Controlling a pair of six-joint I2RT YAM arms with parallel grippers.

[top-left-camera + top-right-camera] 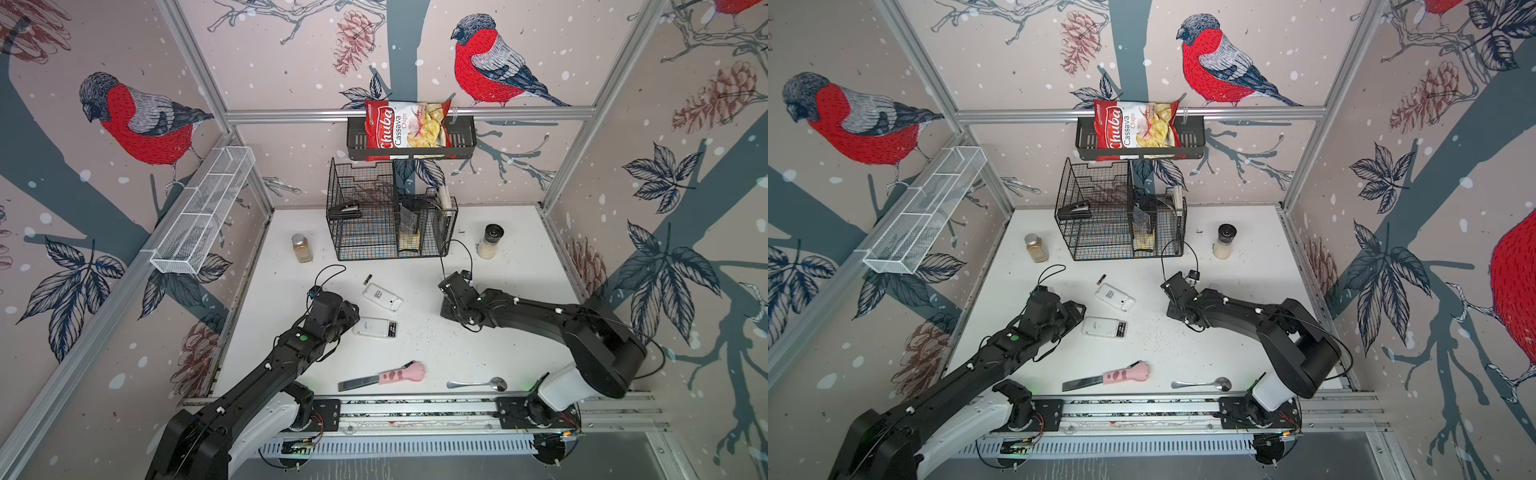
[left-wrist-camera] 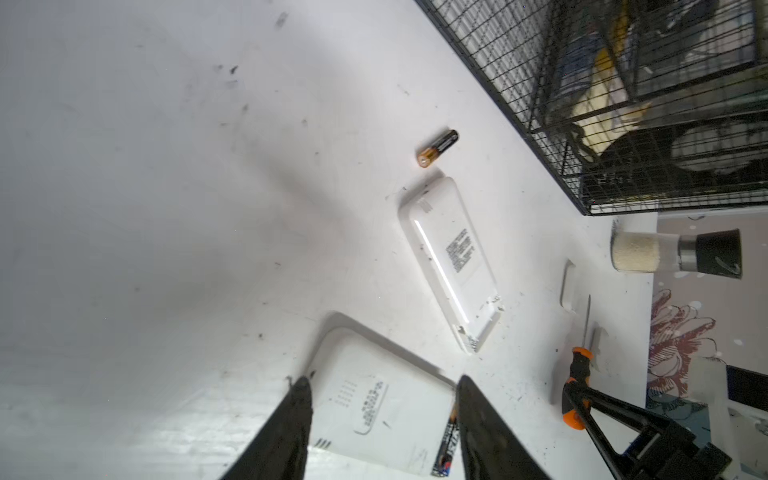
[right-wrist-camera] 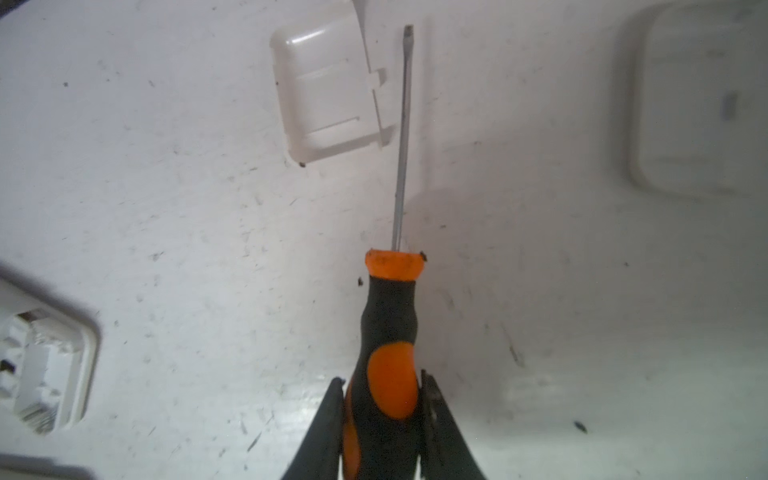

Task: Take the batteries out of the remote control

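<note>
Top views, Chuba Cassava Chips bag (image 1: 405, 129), near remote (image 1: 375, 327) label unreadable

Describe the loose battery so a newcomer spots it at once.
Find the black wire basket at the white table's back. Just before it lies the farther white plastic remote, with a cylindrical battery off its basket-side end. Unlike its white neighbours, it is black with a copper end.

My two top views look steeply down from above the white tabletop's (image 1: 415, 357) (image 1: 1183, 353) near edge, sharing it all; both wrist cameras skim close, sharing the orange-and-black-handled screwdriver (image 3: 390, 332) (image 2: 577, 374).
</note>
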